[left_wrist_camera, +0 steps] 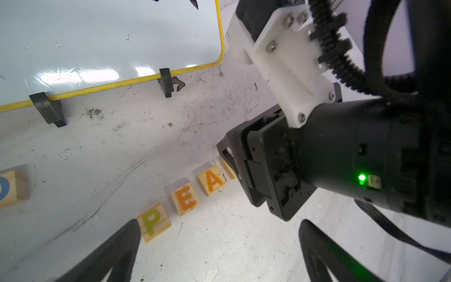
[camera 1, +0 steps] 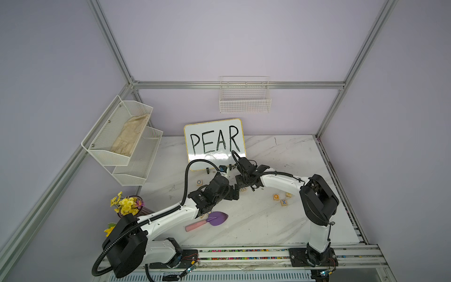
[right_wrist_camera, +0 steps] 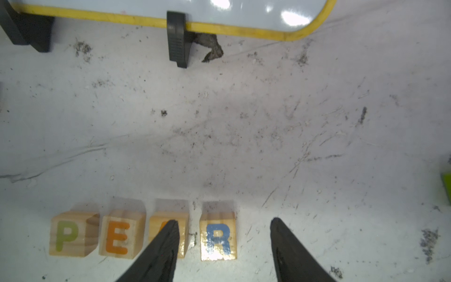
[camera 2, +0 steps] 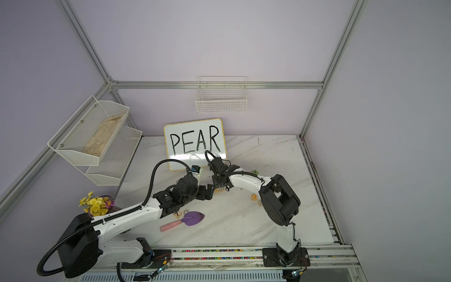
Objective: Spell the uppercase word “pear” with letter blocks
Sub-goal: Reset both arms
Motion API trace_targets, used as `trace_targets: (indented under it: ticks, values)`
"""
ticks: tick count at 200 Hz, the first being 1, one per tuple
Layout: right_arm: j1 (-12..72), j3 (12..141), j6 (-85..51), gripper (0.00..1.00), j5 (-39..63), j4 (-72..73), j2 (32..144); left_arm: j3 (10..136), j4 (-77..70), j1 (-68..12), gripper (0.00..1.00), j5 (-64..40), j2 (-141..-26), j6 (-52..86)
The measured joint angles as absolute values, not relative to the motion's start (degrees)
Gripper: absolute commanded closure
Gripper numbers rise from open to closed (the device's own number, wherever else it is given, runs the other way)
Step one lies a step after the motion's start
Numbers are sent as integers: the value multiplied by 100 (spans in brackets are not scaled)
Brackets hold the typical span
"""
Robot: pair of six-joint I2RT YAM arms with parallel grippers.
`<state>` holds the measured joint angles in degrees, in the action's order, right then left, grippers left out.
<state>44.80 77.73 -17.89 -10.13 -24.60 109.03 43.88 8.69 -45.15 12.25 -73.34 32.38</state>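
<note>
Your 4 letter blocks [left_wrist_camera: 186, 197] sit in 1 row reading P [right_wrist_camera: 67, 234], E [right_wrist_camera: 119, 235], A [right_wrist_camera: 158, 225], R [right_wrist_camera: 218, 238], toward the worktop's [right_wrist_camera: 219, 122] back edge, before the whiteboard [right_wrist_camera: 170, 9]. Your right gripper [right_wrist_camera: 224, 219] stands open astride R, gripping nothing. Your left gripper [left_wrist_camera: 219, 221] gapes wide, 1 fingertip by P.

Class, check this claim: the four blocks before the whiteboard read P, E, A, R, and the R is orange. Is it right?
No. The R block is blue, not orange, as the right wrist view shows. The four blocks before the whiteboard do read P, E, A, R.
</note>
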Motion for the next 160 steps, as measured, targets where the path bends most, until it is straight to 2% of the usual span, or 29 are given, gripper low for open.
trace_targets:
  ticks: [43, 75, 96, 105, 160]
  values:
    - [4390, 7773, -1693, 31, -1470, -2464, 10663, 4388, 869, -4515, 0, 1313, -7247, 3234]
    - [4058, 7649, -1496, 15, -2067, -2456, 10151, 4386, 873, -4491, 0, 1570, -7105, 3190]
    - [3544, 7467, -1393, 9, -2397, -2408, 9660, 4338, 843, -4311, 0, 1750, -6888, 3105]
    - [3280, 7367, -1361, 3, -2536, -2370, 9432, 4322, 849, -4158, 0, 1813, -6790, 3046]
    - [2307, 6751, -1343, 3, -3376, -2292, 8589, 4316, 770, -3004, 0, 2246, -6272, 2639]
